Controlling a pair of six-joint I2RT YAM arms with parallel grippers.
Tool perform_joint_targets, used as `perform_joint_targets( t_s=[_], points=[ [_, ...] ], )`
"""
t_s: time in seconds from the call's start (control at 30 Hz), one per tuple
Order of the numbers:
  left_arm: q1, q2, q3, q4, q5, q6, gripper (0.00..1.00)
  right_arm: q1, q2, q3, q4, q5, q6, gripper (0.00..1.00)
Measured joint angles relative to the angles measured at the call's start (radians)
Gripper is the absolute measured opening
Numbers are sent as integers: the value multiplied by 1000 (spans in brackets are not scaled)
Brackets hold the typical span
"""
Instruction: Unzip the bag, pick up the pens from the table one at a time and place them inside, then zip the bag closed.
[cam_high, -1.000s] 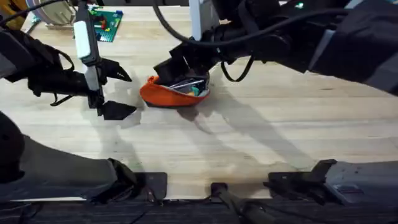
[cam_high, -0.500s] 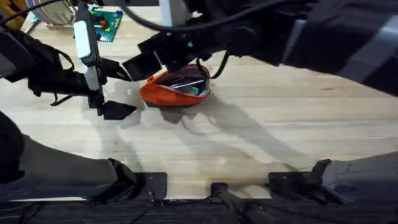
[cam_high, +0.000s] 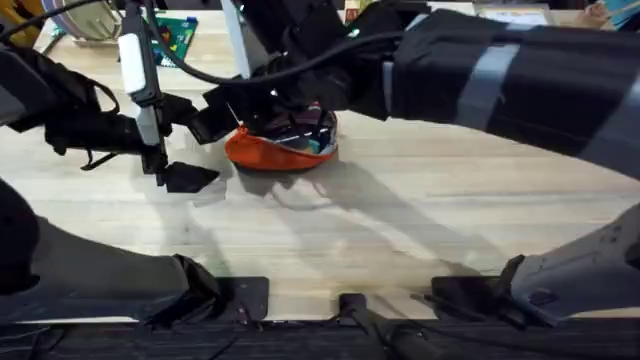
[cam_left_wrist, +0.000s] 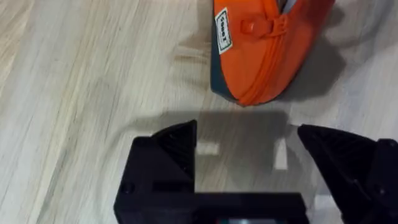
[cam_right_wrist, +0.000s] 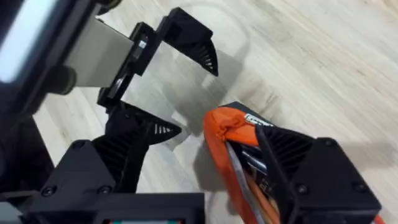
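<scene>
Since a second ago the right gripper (cam_high: 222, 112) has slid across the bag (cam_high: 280, 148) to its left end, jaws spread, one finger (cam_right_wrist: 292, 168) inside the mouth. The left gripper (cam_left_wrist: 245, 158) waits just beside that end, released and empty (likely to steady it); pens (cam_high: 298, 138) lie inside, the bag on the table (cam_high: 420, 215).

Matt orange fabric bag (cam_left_wrist: 261, 56), pale grained wooden table (cam_left_wrist: 81, 93), matt black plastic fingers (cam_left_wrist: 171, 155)

Far half of the bag (cam_high: 278, 148) under the right arm; its contents (cam_high: 300, 135) an indistinct dark jumble.
</scene>
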Motion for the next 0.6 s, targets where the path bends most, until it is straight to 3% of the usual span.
perform_joint_targets(
  t_s=[0.6],
  points=[
    [0, 0, 0, 0, 0, 0, 993, 0, 157, 10, 29, 1, 79, 998]
  ],
)
